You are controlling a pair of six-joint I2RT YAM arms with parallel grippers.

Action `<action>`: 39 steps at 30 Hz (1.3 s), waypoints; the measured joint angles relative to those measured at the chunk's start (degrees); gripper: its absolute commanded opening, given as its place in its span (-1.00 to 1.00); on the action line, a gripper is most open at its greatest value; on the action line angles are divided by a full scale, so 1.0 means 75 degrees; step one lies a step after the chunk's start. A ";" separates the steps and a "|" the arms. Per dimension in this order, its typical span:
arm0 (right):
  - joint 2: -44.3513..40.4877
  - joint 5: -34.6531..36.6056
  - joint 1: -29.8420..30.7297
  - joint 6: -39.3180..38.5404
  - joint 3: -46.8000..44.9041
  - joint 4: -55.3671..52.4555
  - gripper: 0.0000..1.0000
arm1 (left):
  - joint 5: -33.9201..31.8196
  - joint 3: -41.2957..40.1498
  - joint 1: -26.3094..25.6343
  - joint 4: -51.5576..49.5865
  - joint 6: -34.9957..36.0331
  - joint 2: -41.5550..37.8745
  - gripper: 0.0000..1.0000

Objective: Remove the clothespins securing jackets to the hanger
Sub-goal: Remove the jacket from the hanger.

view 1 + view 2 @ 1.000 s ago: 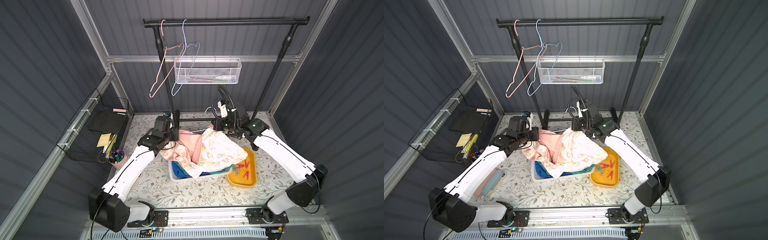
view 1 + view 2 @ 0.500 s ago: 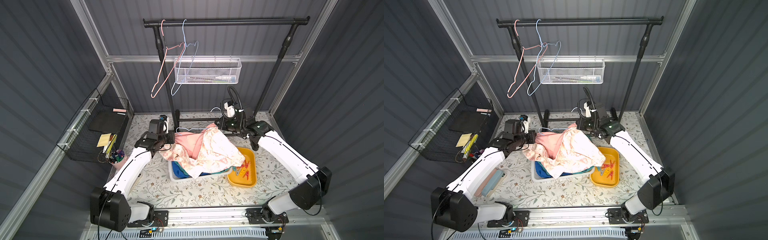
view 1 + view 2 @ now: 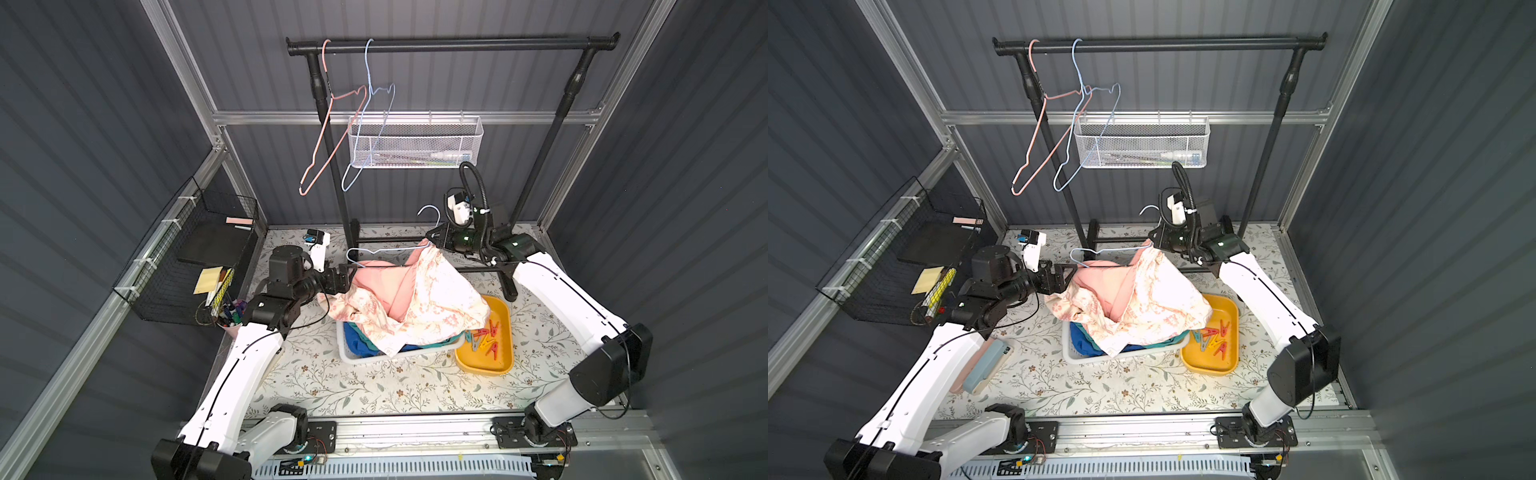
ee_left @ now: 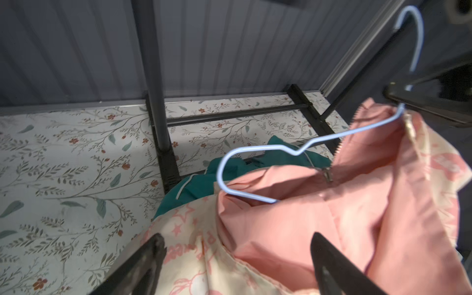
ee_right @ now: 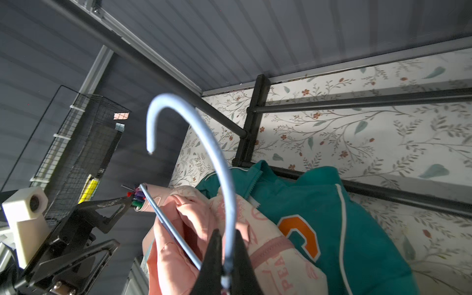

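The cream floral jacket [image 3: 419,299] with pink lining hangs by one shoulder from a light blue hanger [image 3: 386,251] and droops over a white bin [image 3: 361,359]. My right gripper [image 5: 227,238] is shut on the hanger's neck, just below the hook [image 5: 178,102]. The hanger's other shoulder [image 4: 224,163] sticks out bare. My left gripper [image 4: 237,245] stands open, its fingers [image 4: 153,255] on either side of the jacket's loose edge. A teal jacket [image 5: 332,229] with an orange letter patch and a blue jacket [image 3: 357,347] lie in the bin. Several clothespins [image 3: 484,334] lie in a yellow tray [image 3: 482,368].
A black clothes rack [image 3: 449,43] stands behind, with a pink hanger [image 3: 328,137] and a blue hanger [image 3: 370,124] empty on it. A white mesh basket [image 3: 415,145] is on the back wall, a black wire basket [image 3: 183,257] on the left wall, a pen cup [image 3: 230,316] below.
My left gripper has opened and let go of the jacket's edge. The hanger's left shoulder is still out of the jacket, which still droops over the bin.
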 measured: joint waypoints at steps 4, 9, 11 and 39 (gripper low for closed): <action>0.0239 -0.0889 -0.0332 0.0090 0.0003 0.0353 -1.00 | 0.0469 0.0073 0.0000 0.0102 0.0047 -0.0096 0.64; 0.0347 -0.1702 -0.0455 0.0169 0.0009 0.0691 -1.00 | 0.1040 0.0125 0.0000 0.0490 0.0020 -0.0020 0.45; 0.0353 -0.1941 -0.0452 0.0204 0.0015 0.0810 -1.00 | 0.1180 0.0152 0.0000 0.0632 0.0020 0.0076 0.38; 0.0522 -0.3244 -0.0632 0.0595 0.0015 0.1632 -1.00 | 0.2090 0.0172 0.0265 0.1641 -0.0402 0.0306 -0.34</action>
